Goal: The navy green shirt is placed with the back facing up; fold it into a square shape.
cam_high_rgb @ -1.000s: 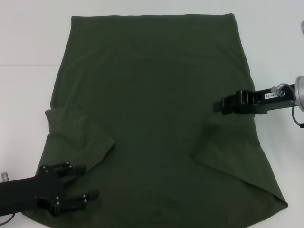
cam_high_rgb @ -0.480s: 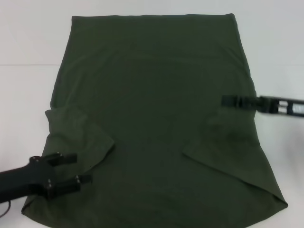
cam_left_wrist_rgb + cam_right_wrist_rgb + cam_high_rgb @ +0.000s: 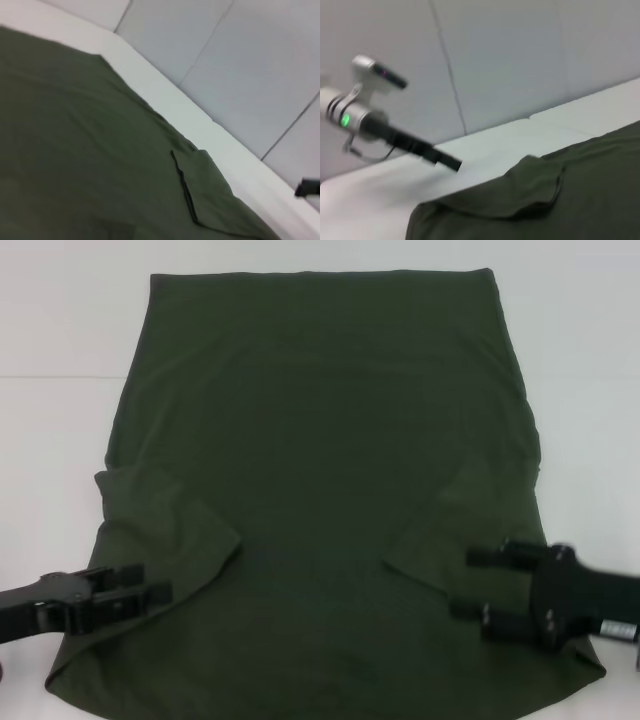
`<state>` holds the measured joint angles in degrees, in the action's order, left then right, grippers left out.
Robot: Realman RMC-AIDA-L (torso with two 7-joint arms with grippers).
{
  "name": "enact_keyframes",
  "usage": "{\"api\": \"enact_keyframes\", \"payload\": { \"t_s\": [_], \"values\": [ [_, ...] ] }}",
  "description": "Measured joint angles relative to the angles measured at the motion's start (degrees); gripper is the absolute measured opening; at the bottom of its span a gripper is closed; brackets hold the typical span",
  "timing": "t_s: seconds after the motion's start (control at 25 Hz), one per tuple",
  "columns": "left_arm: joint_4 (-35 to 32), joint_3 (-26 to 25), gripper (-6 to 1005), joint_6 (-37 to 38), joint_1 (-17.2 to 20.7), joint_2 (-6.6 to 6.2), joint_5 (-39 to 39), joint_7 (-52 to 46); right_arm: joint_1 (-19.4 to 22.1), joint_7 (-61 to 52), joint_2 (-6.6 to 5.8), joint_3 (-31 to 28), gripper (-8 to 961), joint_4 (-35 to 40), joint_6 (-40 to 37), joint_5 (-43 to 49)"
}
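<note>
In the head view, the navy green shirt (image 3: 320, 490) is seen spread flat over the white table (image 3: 60, 320), plain side up, with both short sleeves folded inward onto the body. The left sleeve (image 3: 165, 525) is laid across the shirt's left edge, and the right sleeve (image 3: 480, 515) across the right edge. The left gripper (image 3: 140, 592) is held low at the near left, over the lower edge of the folded left sleeve, its two fingers set wide apart with nothing seen between them. The right gripper (image 3: 480, 582) is positioned at the near right, over the lower edge of the right sleeve, its fingers spread wide and empty.

In the left wrist view, the shirt (image 3: 90, 150) is shown covering the table (image 3: 165, 100), with the folded right sleeve (image 3: 207, 192) lying on it.

In the right wrist view, the folded left sleeve (image 3: 520, 190) is seen on the shirt (image 3: 600, 200), and the left gripper (image 3: 447, 161) is shown beyond it above the table (image 3: 495, 140).
</note>
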<state>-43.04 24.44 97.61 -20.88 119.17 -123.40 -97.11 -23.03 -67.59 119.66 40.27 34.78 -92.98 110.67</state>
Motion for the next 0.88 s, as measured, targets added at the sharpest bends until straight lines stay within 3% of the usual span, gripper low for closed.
{"api": "enact_keyframes", "payload": {
  "t_s": [0.2, 0.4, 0.52, 0.68, 0.88],
  "values": [
    [1.57, 0.89, 769, 0.78, -0.78, -3.75, -1.35, -13.61, -0.18, 8.17, 0.23, 0.37, 731, -4.01, 1.39, 1.17],
    [1.04, 0.84, 768, 3.94, -1.21, -6.47, -2.72, -22.59, -0.83, 10.28, 0.34, 2.25, 732, -5.03, 3.84, 1.54],
    [-0.81, 0.78, 768, 5.59, -1.58, -7.44, -6.42, -28.04, -1.04, 11.89, 0.37, 3.64, 733, -5.5, 5.38, 1.56],
    [-2.87, 0.63, 767, 8.45, -2.5, -8.36, -11.4, -34.49, -1.06, 14.13, 0.45, 4.06, 817, -6.27, 6.54, 1.55],
    [-4.33, 0.7, 769, 8.55, -3.66, -8.6, -18.21, -40.97, -1.12, 15.38, 0.48, 4.1, 908, -6.52, 6.7, 1.57]
  ]
}}
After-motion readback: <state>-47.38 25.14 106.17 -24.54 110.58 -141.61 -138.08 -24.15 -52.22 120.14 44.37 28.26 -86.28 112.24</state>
